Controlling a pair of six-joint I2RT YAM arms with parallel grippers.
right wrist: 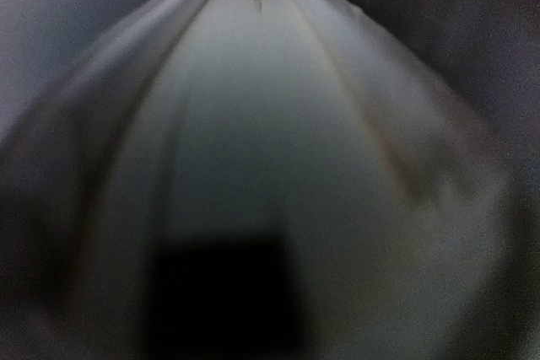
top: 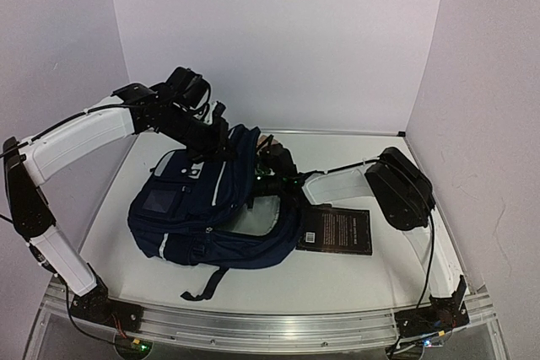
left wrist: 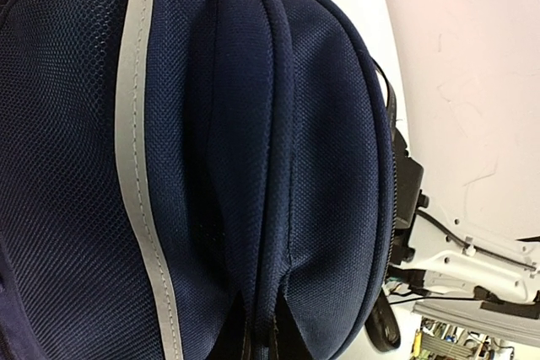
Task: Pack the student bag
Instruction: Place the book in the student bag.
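Centrally, the student bag [top: 211, 208] lies on the counter [top: 337, 280], just left of a black booklet [top: 335, 229]. The left claw [top: 218, 142] is clamped on the bag's far top edge. The right claw [top: 268, 170] is inside the bag's opening; whether its jaws are apart or together cannot be told.

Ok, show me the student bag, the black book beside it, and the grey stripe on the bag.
student bag [top: 194, 217]: top view, front panel.
black book [top: 337, 232]: top view, middle of cover.
grey stripe [left wrist: 128, 124]: left wrist view, mid-length of the band.
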